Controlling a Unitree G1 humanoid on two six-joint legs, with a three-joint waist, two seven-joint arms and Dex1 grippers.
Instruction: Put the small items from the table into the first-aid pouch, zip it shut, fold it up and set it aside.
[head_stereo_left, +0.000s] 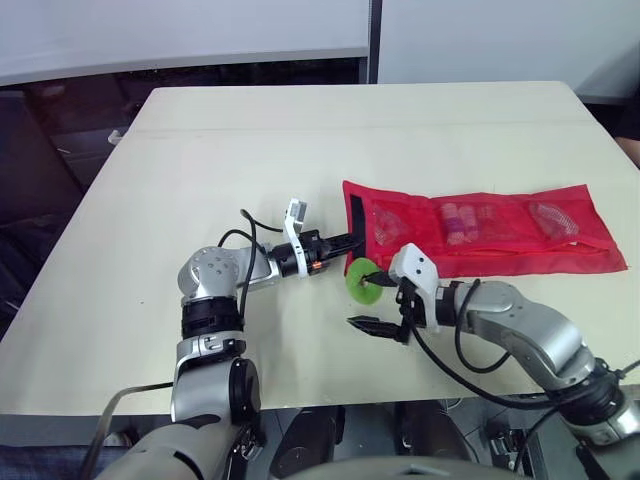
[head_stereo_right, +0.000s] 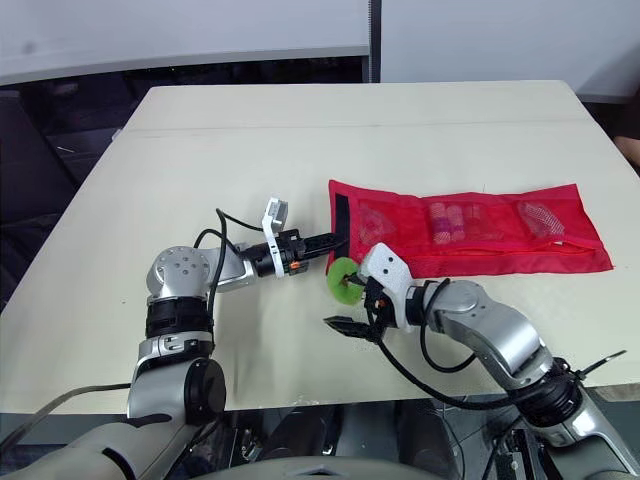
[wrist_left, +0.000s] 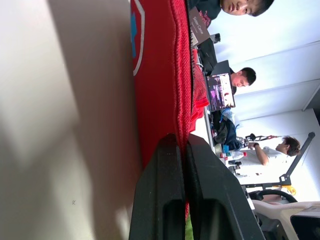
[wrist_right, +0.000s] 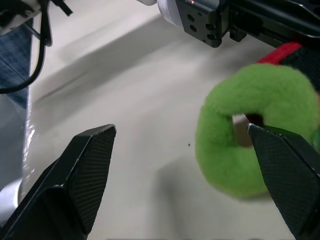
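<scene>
The red mesh first-aid pouch (head_stereo_left: 480, 232) lies unfolded and flat on the right half of the table. Several small items show through its pockets. My left gripper (head_stereo_left: 350, 241) is shut on the black-trimmed left end of the pouch (wrist_left: 160, 75), its fingers (wrist_left: 165, 200) pinched together on the fabric. A green fuzzy ring (head_stereo_left: 362, 283) lies on the table just in front of that end. My right gripper (head_stereo_left: 372, 298) stands wide open beside the ring (wrist_right: 250, 130). The tip of one of its fingers (wrist_right: 285, 170) overlaps the ring's hole, and the other finger (wrist_right: 85, 170) is well apart from the ring.
The beige table (head_stereo_left: 250, 150) has free room to the left and behind the pouch. Its front edge runs close under both arms. Past the table's right side, the left wrist view shows people (wrist_left: 245, 77) seated at desks.
</scene>
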